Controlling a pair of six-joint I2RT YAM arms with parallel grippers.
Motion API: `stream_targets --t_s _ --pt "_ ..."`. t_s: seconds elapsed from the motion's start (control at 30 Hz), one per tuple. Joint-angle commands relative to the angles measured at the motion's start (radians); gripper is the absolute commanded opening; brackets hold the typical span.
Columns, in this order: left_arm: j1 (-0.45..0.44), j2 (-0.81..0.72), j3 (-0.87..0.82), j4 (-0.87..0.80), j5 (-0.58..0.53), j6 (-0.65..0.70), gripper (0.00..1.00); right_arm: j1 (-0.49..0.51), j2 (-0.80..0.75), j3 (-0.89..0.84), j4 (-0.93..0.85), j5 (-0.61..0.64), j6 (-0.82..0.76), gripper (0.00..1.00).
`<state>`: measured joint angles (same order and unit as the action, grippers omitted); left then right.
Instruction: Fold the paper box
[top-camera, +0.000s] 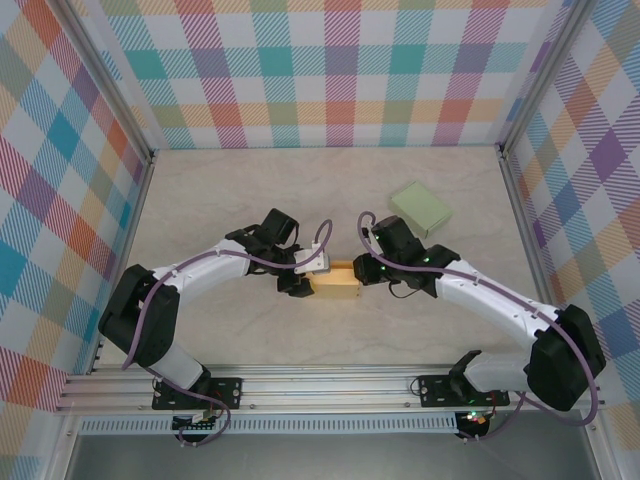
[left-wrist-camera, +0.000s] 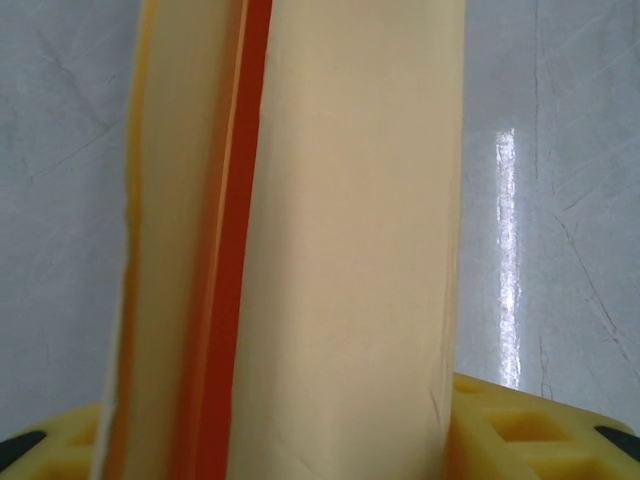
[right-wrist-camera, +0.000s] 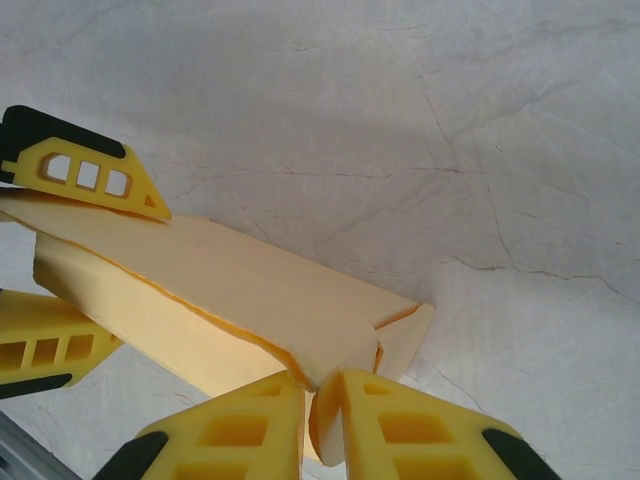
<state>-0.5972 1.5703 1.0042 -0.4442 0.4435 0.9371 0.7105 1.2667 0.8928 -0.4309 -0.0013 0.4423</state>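
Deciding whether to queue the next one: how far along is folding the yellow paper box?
Partly done. The yellow paper box already has its walls up and a long panel folded over. In hand: the left gripper clamps one end, the right gripper pinches the other. Still to do: a small end flap sticks out untucked, and a seam along the side gapes.

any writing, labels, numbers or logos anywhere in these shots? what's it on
None: no text can be read in any view.
yellow paper box: plain faces and flaps, no print, also close up in both wrist views.
green box: plain top, no label to be seen.
checked walls: coloured pattern, no words or signs.
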Motion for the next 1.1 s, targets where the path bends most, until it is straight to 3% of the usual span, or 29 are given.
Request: stream_targets --t_s 0.0,0.43,0.8,0.93,1.0,1.07 --pt "-0.013 -0.013 -0.014 0.03 -0.001 -0.017 0.52 0.009 0.007 0.022 0.045 0.011 0.054 0.18" --pt "-0.029 0.012 -0.011 0.04 -0.014 -0.019 0.5 0.008 0.031 0.022 0.114 -0.009 0.113 0.18" --pt "-0.029 -0.033 -0.031 0.051 -0.036 -0.007 0.55 0.008 0.022 -0.038 0.103 0.083 0.062 0.17" --pt "-0.028 -0.066 -0.047 0.082 -0.052 -0.026 0.8 0.009 0.016 -0.05 0.104 0.09 0.054 0.17" --pt "-0.029 -0.085 -0.063 0.11 -0.058 -0.034 1.0 0.009 0.016 -0.054 0.107 0.088 0.055 0.16" --pt "-0.029 -0.107 -0.082 0.132 -0.061 -0.044 1.0 0.008 0.015 -0.057 0.108 0.087 0.055 0.16"
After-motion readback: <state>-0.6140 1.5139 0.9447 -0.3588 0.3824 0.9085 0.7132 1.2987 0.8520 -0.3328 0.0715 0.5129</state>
